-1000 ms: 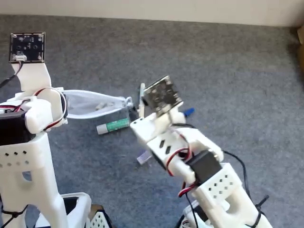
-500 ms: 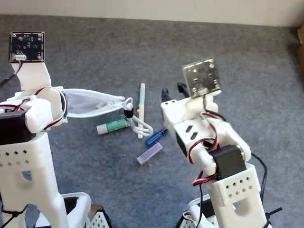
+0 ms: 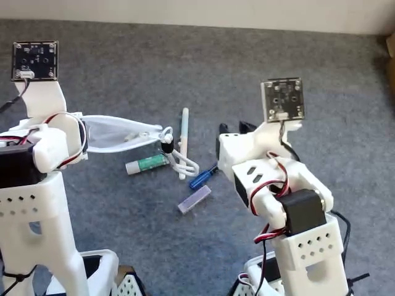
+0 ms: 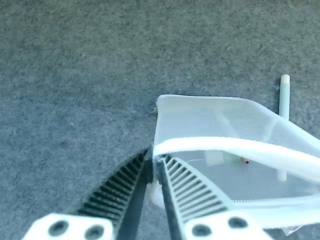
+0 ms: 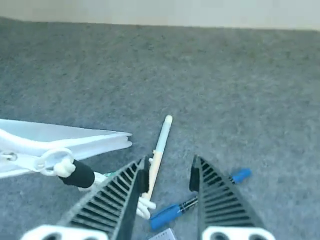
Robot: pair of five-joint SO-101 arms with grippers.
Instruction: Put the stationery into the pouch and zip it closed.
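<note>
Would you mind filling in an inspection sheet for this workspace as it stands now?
Surface: grey carpet, no spills seen.
Job's things: white mesh pouch held at one end, mouth looks open; green glue stick, pale pen, blue pen and lilac eraser lie outside it on the carpet.
Clutter: nothing seen.
Grippers: left gripper shut on the pouch's edge; right gripper open, empty, beside the pens.
Cables: red, white and black wires looped along both arms; the pouch's white cord lies at the pale pen's near end.
Surroundings: pale wall beyond the carpet.
</note>
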